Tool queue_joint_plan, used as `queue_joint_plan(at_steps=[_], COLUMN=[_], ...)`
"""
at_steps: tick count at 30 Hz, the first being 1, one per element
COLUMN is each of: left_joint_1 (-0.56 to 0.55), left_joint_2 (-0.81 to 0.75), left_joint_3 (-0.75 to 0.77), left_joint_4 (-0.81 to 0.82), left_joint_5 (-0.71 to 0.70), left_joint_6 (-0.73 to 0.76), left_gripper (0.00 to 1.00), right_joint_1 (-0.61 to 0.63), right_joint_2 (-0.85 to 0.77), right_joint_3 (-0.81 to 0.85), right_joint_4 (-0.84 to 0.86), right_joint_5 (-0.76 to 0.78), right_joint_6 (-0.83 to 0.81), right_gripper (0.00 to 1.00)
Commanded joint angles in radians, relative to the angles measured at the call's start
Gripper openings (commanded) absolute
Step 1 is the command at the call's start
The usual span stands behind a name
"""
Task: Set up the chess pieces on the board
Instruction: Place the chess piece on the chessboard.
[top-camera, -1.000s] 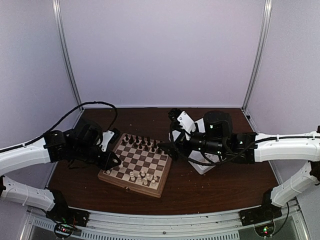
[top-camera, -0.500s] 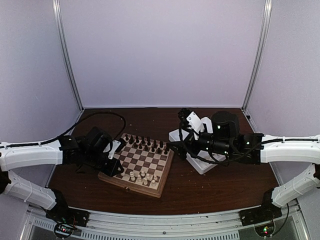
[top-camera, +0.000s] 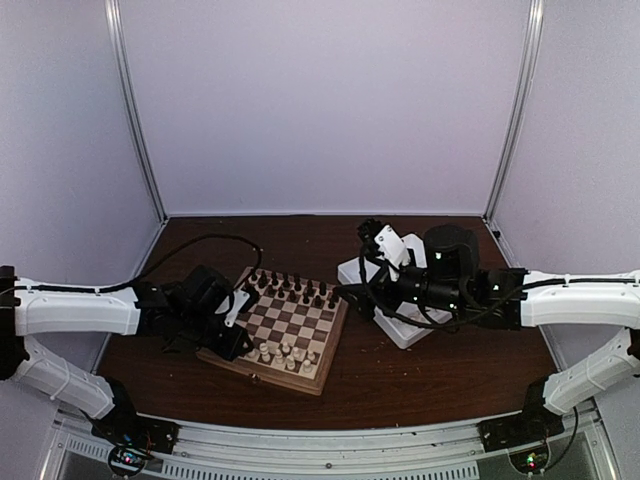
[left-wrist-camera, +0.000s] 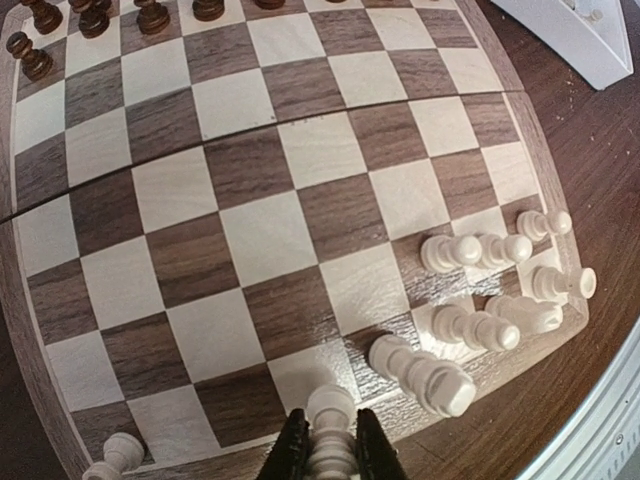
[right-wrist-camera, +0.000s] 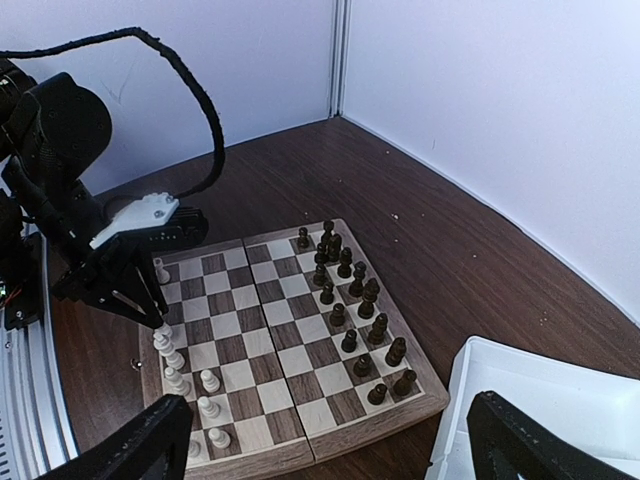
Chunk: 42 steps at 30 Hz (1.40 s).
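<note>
The biggest shift in that last second was in the arms. My left arm had swung in along the near-left side of the board, carrying the left gripper from the left rim down towards the near corner. The right arm had pulled back off the board's right edge and hung over the white tray. The right gripper had spread its jaws fully and held nothing; in its own wrist view the two fingers framed only air.

The board itself had not moved. The dark pieces stood in two rows along its far side. The cream pieces were only a handful, bunched along the near side and well short of two full rows.

The left gripper was clamped on one cream piece, held upright over the row nearest the frame — I could not tell whether its base was touching the wood. I took it that the right arm had cleared out of the way and the left was about to set this piece down. Most of the cream side was yet to be filled.

I could read no brand, label or lettering anywhere — not on the board, the tray or the arms.
</note>
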Motion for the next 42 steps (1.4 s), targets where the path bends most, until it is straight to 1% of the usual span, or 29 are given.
queue_joint_plan(at_steps=[1,7,12,14,19,22,29,36,37,39,40,42], left_joint_1=[-0.008,-0.014,-0.017,-0.018,-0.020,-0.021,-0.025,-0.025,-0.024,-0.023,-0.023,-0.023], left_joint_2=[0.028,0.055,0.060,0.058,0.041,0.022,-0.072,-0.242,-0.267,-0.308,-0.325,-0.347], left_joint_3=[-0.003,0.007,0.017,0.022,0.035,0.043,0.083,0.132,0.139,0.153,0.160,0.175], left_joint_4=[0.063,0.061,0.051,0.042,0.010,-0.014,-0.127,-0.186,-0.189,-0.194,-0.194,-0.196], left_joint_5=[-0.016,-0.022,-0.027,-0.028,-0.027,-0.027,-0.071,0.002,0.004,0.001,-0.005,-0.026], left_joint_6=[0.026,0.027,0.029,0.030,0.035,0.039,0.045,0.030,0.026,0.021,0.021,0.016], left_gripper=[0.01,0.09,0.26,0.31,0.36,0.37,0.41,0.49,0.51,0.57,0.60,0.70], right_joint_1=[-0.007,-0.007,-0.009,-0.009,-0.009,-0.010,-0.025,-0.077,-0.091,-0.126,-0.147,-0.186], right_joint_2=[-0.028,-0.034,-0.034,-0.034,-0.032,-0.030,-0.040,-0.068,-0.070,-0.075,-0.080,-0.091], right_joint_3=[-0.018,-0.020,-0.021,-0.021,-0.020,-0.019,-0.025,-0.035,-0.035,-0.040,-0.043,-0.037], right_joint_4=[0.021,0.018,0.018,0.019,0.021,0.017,0.002,-0.048,-0.061,-0.081,-0.086,-0.124], right_joint_5=[0.005,0.001,-0.003,-0.006,-0.009,-0.010,-0.010,0.021,0.021,0.033,0.064,0.160], right_joint_6=[0.014,0.014,0.014,0.014,0.014,0.014,0.011,0.013,0.014,0.064,0.094,0.219], right_gripper=[1.00,1.00,1.00,1.00,1.00,1.00,1.00,1.00,1.00,1.00,1.00,1.00])
